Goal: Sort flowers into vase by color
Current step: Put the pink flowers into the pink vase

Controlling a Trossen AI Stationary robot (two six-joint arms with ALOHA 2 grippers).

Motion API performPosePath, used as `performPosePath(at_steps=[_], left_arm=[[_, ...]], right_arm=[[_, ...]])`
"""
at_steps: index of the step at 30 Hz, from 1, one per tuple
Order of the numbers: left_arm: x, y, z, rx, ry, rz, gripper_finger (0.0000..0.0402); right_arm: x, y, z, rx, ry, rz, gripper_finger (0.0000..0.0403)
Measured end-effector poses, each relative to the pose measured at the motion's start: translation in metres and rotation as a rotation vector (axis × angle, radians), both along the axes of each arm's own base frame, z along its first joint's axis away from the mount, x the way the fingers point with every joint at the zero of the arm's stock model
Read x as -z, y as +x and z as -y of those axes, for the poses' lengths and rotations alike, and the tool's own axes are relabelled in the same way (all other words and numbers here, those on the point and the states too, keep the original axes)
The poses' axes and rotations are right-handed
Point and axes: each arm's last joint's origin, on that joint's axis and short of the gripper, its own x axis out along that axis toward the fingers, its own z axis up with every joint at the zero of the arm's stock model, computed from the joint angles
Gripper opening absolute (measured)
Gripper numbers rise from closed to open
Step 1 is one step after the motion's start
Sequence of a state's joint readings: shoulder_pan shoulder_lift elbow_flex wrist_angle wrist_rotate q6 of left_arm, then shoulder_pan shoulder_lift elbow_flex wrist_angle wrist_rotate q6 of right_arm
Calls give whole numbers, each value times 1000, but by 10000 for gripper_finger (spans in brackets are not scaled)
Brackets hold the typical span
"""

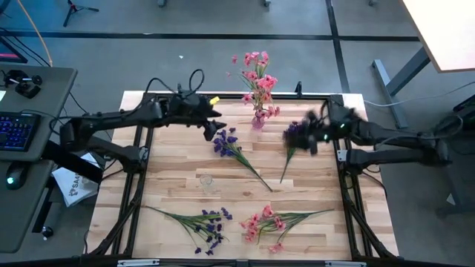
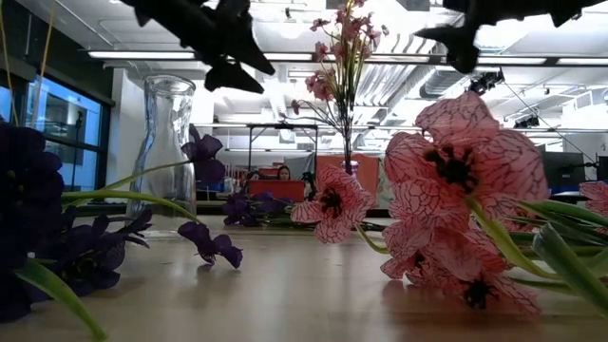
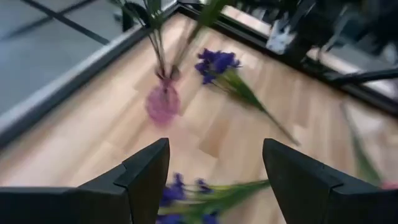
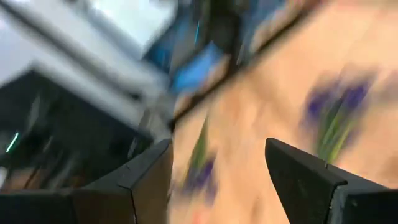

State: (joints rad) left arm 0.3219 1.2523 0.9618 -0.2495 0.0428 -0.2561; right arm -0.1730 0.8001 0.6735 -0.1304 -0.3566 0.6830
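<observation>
Grey floor [image 1: 223, 18] around the table, desk with keyboard [image 1: 15, 130] beside it

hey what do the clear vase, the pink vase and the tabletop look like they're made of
The clear vase looks like smooth glass: the room shows through it, with bright glints on its neck. The pink vase seems tinted translucent glass or plastic; the stems show inside its neck. The tabletop looks like pale wood planks with visible grain and a matte finish.
</observation>
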Motion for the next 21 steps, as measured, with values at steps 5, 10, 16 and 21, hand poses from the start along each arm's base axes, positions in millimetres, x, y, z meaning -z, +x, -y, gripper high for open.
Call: performPosePath(at_steps=[5,10,16,21], left_arm=[[17,-9,22,-60,-139,108,246],[28,-13,42,-96,-233,150,246],[27,-12,60,-41,-261,139,246],[21,-21,64,-17,-238,136,246]], right_arm=[[29,7,-50,-308,40,-268,251],[49,5,-101,-540,-25,-405,251],[78,4,-144,-603,-173,-535,251],[110,11,-162,-535,-278,-680,251]])
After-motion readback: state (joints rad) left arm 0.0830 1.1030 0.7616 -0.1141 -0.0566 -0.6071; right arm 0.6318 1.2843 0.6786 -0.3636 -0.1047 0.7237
